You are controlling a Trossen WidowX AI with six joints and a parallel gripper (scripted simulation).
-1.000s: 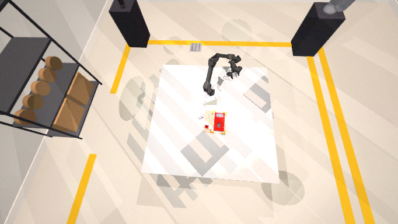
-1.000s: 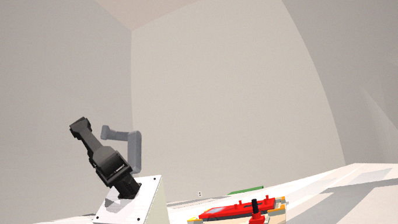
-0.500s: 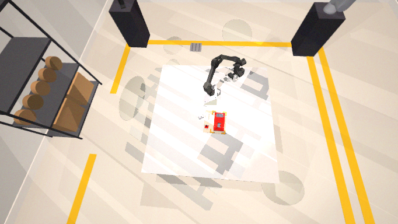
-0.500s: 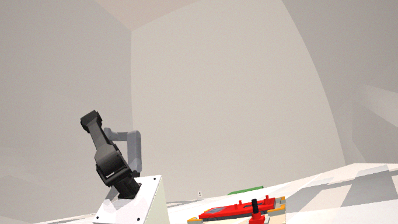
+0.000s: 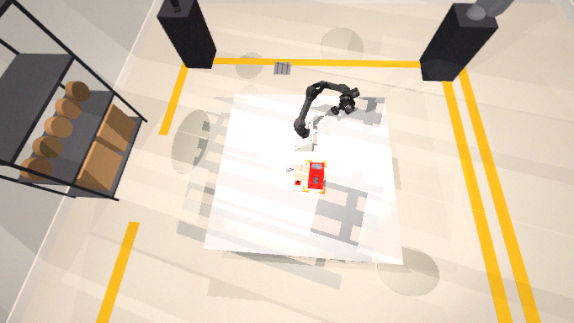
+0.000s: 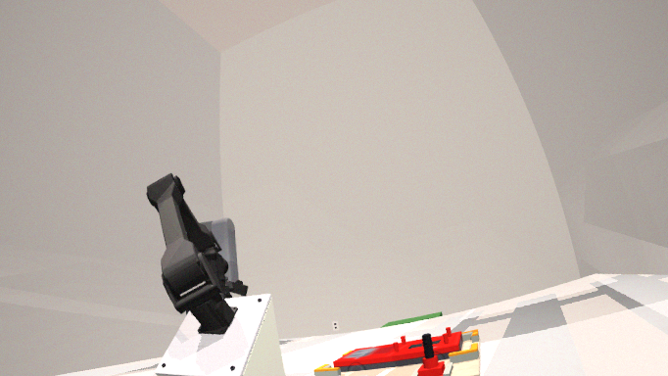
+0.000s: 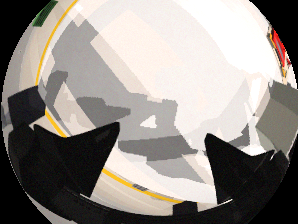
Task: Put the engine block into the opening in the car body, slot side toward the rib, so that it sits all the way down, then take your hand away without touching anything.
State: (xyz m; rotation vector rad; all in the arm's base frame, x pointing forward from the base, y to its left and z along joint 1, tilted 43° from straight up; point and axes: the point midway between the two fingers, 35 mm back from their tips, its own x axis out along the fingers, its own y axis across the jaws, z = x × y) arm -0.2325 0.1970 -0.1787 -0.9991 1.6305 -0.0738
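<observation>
The red car body (image 5: 311, 174) (image 6: 382, 354) lies on a pale board in yellow-cornered holders, and shows at the right edge of the wrist view (image 7: 280, 47). A small grey patch (image 5: 316, 181) marks its opening; whether this is the engine block, its slot side and its depth are too small to tell. A small grey-white part (image 5: 289, 168) lies left of the board, its kind unclear. My gripper (image 5: 342, 110) (image 7: 165, 132) is open and empty, well away from the car body, on the far side of the arm's base. In the exterior view the arm mostly hides it.
A red stand with a black post (image 6: 428, 346) is beside the car body. The arm's white pedestal (image 6: 215, 350) stands behind the board in the top view. A green object (image 6: 413, 319) (image 7: 45, 13) is farther off. Black pillars (image 5: 189, 38) (image 5: 452, 46) and a shelf (image 5: 34, 92) are beyond the table.
</observation>
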